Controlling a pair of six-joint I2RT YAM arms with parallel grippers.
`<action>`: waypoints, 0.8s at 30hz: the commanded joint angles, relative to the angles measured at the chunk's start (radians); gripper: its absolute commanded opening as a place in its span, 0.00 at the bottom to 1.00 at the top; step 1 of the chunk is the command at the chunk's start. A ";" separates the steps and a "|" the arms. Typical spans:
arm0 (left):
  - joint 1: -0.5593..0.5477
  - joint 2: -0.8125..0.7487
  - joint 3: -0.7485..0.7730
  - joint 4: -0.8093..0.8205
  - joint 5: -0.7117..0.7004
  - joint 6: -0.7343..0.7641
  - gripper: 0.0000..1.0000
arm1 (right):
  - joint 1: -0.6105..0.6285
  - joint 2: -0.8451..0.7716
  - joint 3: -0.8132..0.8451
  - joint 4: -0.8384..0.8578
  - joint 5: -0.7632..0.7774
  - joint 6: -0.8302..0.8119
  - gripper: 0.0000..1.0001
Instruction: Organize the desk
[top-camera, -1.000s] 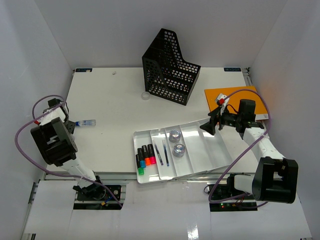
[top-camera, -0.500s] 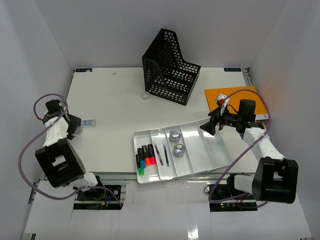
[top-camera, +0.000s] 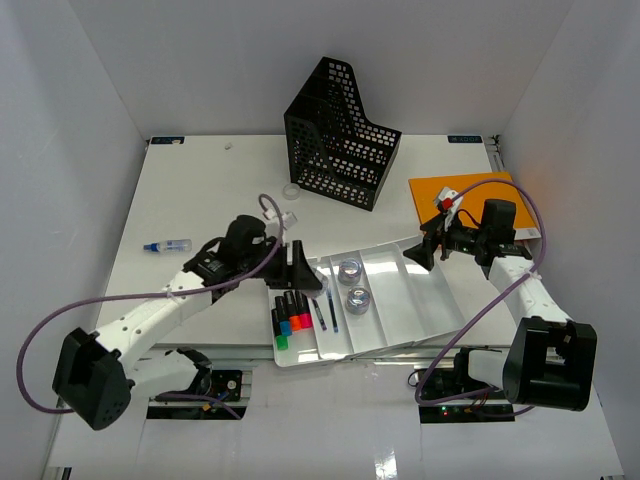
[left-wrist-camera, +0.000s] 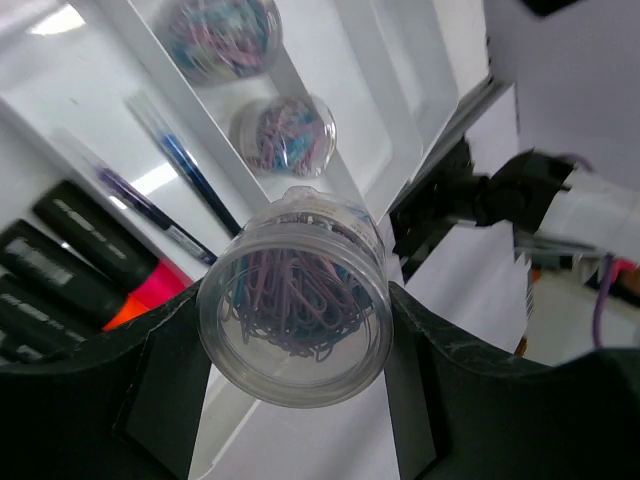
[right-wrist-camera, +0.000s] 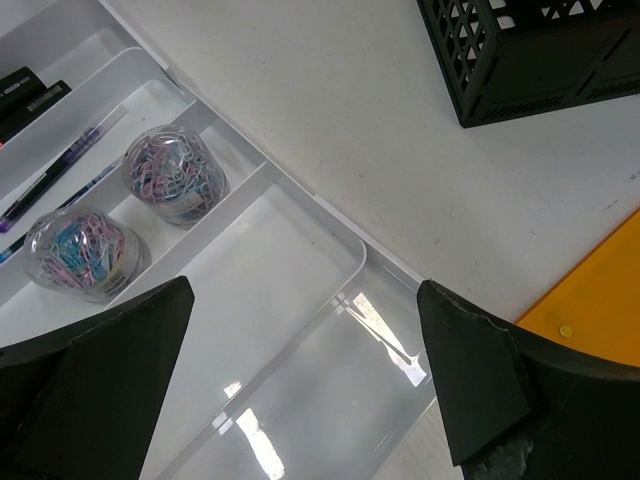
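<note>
— Since a second ago the left arm has swung from the left edge of the desk (top-camera: 220, 190) to mid-frame; the left gripper (top-camera: 297, 268) now hangs over the left end of the white tray (top-camera: 430, 305); the blue-capped tube (top-camera: 167, 245) stays on the desk at far left.
— Holding what? From above I can't tell.
— Its wrist view answers that; the fingers (left-wrist-camera: 160, 390) stand partly apart, clamped from both sides on a clear jar of paper clips (left-wrist-camera: 293, 310); beneath it lie pens (left-wrist-camera: 190, 175), markers (left-wrist-camera: 70, 270) and two more jars (left-wrist-camera: 285, 135).
— And the right gripper (top-camera: 421, 252)?
— Spread wide, gripping nothing, above the tray's right compartments; the desk fills the top view's centre, with the black file holder (top-camera: 340, 130) at upper middle.
</note>
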 joint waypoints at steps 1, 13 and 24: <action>-0.204 0.130 0.043 0.019 -0.110 0.019 0.00 | -0.012 -0.024 0.024 -0.010 -0.018 -0.016 1.00; -0.524 0.518 0.280 -0.033 -0.454 -0.017 0.01 | -0.033 -0.019 0.024 -0.013 -0.030 -0.017 1.00; -0.620 0.629 0.422 -0.151 -0.674 -0.043 0.26 | -0.036 -0.019 0.023 -0.014 -0.036 -0.017 1.00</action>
